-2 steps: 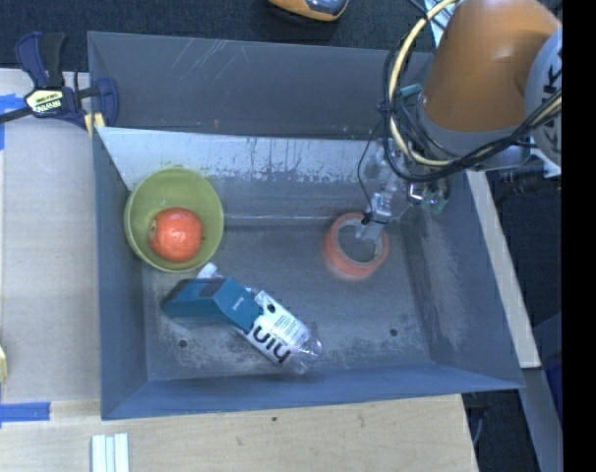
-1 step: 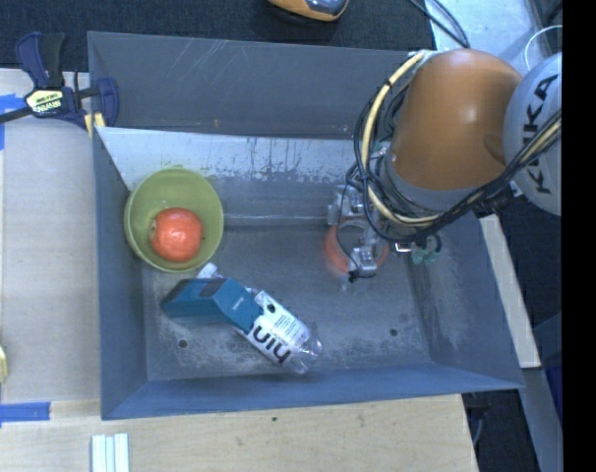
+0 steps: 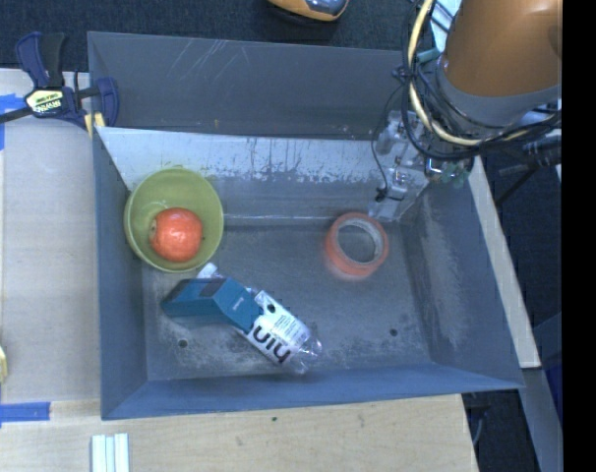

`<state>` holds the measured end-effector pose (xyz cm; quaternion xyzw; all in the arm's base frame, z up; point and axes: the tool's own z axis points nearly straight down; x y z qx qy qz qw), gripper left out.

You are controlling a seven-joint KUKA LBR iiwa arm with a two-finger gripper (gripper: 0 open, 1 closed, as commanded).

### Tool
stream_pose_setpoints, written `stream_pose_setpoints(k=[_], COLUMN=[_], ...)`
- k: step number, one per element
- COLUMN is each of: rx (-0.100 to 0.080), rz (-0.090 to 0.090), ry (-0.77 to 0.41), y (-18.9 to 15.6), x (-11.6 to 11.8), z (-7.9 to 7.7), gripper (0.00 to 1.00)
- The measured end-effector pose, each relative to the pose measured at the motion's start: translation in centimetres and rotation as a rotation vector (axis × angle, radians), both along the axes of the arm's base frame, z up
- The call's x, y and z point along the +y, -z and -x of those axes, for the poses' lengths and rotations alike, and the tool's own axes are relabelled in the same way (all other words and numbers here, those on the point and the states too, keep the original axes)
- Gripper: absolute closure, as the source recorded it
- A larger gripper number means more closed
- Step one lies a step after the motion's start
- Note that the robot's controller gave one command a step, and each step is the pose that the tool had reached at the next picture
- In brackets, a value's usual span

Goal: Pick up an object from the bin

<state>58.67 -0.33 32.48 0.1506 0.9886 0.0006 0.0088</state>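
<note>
My gripper [image 3: 392, 197] hangs at the bin's right rear, its metal fingers pointing down just above and to the right of an orange tape roll [image 3: 356, 245] that lies flat on the floor. Nothing shows between the fingers. Left of centre near the front lies a teal carton [image 3: 241, 318] on a clear plastic bottle with a white label. At the far left a green bowl [image 3: 174, 216] holds a red-orange ball [image 3: 176, 234].
The arm with its orange cover and cables reaches in over the right rear corner. The bin's sloped walls close in on all sides; bare floor lies between the tape roll and the carton.
</note>
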Motion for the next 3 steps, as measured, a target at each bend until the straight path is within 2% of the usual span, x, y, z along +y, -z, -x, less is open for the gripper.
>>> stream_pose_setpoints(k=[1, 2, 3], rx=[0.017, -0.007, 0.014], rz=[-0.001, 0.002, 0.000], ry=[-0.231, -0.022, -0.238], y=[3.2, 6.0, 4.1], x=[1.4, 2.0, 2.0], z=[3.3, -0.1, 2.9], gripper=[0.00, 0.00, 0.00])
